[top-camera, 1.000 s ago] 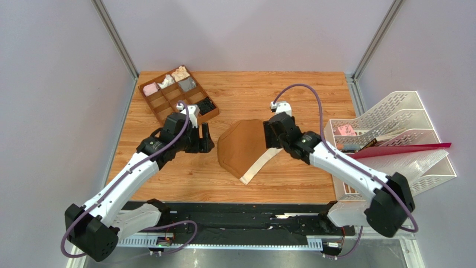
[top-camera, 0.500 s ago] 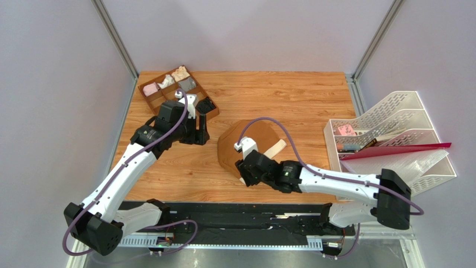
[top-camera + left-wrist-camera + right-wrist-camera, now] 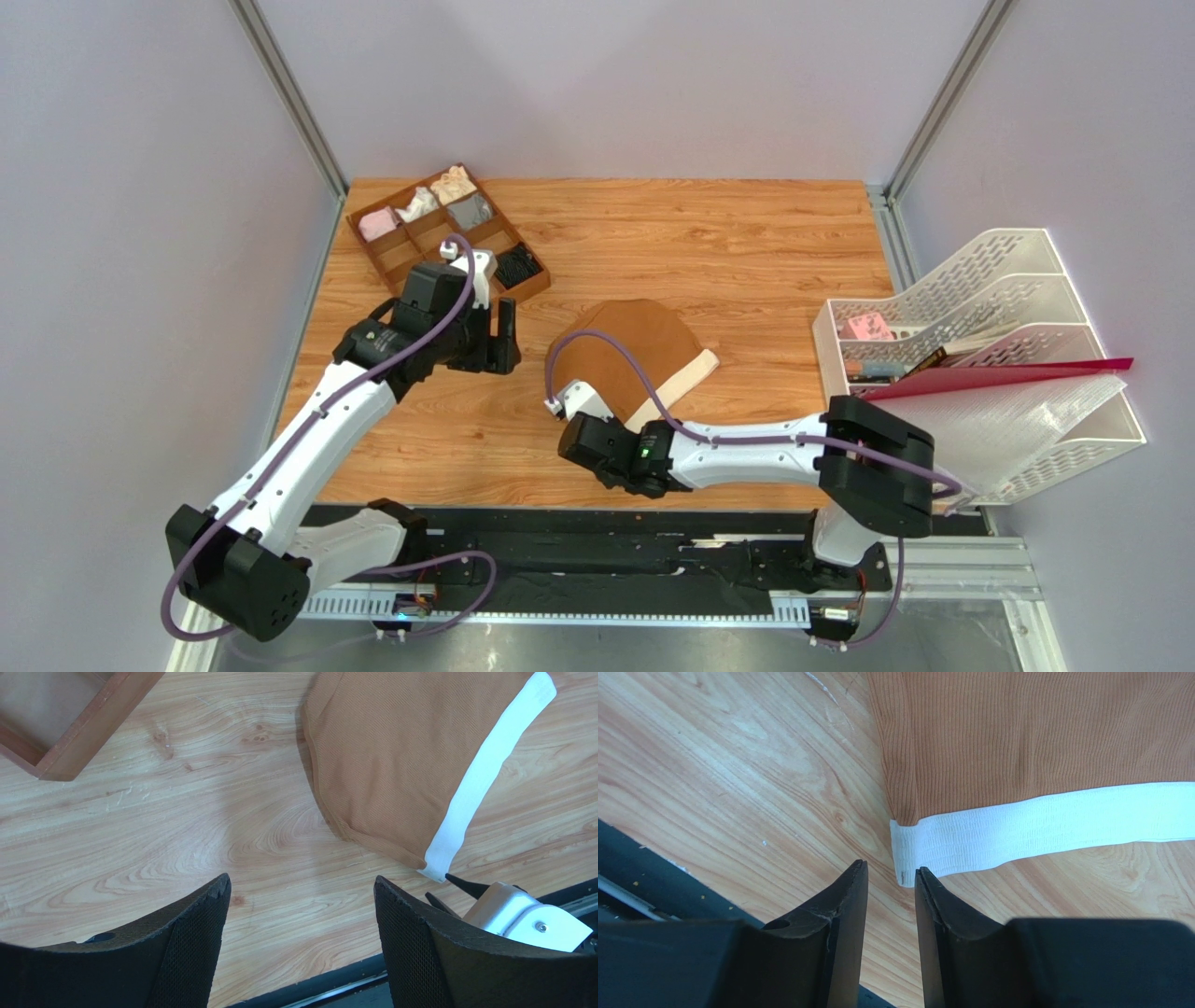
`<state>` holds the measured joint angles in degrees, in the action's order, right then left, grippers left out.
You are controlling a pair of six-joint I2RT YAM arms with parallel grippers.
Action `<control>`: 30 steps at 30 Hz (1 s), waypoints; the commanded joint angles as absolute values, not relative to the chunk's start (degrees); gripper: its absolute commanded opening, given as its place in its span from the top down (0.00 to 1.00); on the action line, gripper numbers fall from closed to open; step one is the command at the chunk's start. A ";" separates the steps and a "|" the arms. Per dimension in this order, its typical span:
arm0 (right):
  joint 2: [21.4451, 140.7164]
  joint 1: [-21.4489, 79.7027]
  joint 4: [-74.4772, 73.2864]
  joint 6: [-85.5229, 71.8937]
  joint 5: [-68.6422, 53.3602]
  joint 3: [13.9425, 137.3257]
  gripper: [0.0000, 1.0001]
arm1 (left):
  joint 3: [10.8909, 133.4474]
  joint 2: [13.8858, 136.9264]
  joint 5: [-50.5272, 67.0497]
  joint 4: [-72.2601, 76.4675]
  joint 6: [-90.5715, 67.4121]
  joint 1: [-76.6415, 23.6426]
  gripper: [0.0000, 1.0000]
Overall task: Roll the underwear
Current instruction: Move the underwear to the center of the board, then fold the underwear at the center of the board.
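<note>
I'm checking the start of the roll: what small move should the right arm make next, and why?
Probably nudge the right gripper forward until the near corner of the white band on the underwear sits between its fingers. In the right wrist view that corner lies flat on the table just ahead of the fingertips, and the narrowly parted jaws hold nothing.

Robot lab cell, this; grey panels (image 3: 603, 84) and aluminium posts (image 3: 288, 98) behind the wooden table (image 3: 758, 252); mounting rail (image 3: 603, 553) at its near edge.
</note>
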<state>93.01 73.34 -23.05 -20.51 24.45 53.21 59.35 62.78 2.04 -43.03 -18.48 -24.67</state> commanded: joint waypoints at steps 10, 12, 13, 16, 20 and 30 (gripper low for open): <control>98.52 73.39 -19.86 -18.81 29.27 55.99 0.73 | 59.15 62.40 2.73 -42.71 -17.23 -23.73 0.20; 98.88 73.39 -19.69 -18.63 28.74 55.99 0.75 | 59.15 62.49 2.90 -42.71 -17.31 -23.64 0.20; 99.22 73.39 -19.60 -18.72 28.65 56.07 0.77 | 59.15 62.49 2.90 -42.80 -17.31 -23.64 0.20; 100.28 73.21 -19.86 -18.81 28.04 56.25 0.81 | 59.15 62.58 2.99 -42.89 -17.31 -23.64 0.20; 101.34 73.30 -19.78 -18.72 25.76 56.16 0.88 | 59.06 62.67 2.81 -42.98 -17.49 -23.64 0.20; 96.95 74.09 -19.95 -20.47 16.00 57.92 1.00 | 59.24 60.56 -2.46 -44.12 -17.05 -23.56 0.20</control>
<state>99.26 73.32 -19.90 -18.59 23.27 55.75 59.29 62.63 0.95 -43.13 -18.46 -23.90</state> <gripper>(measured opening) 0.007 0.798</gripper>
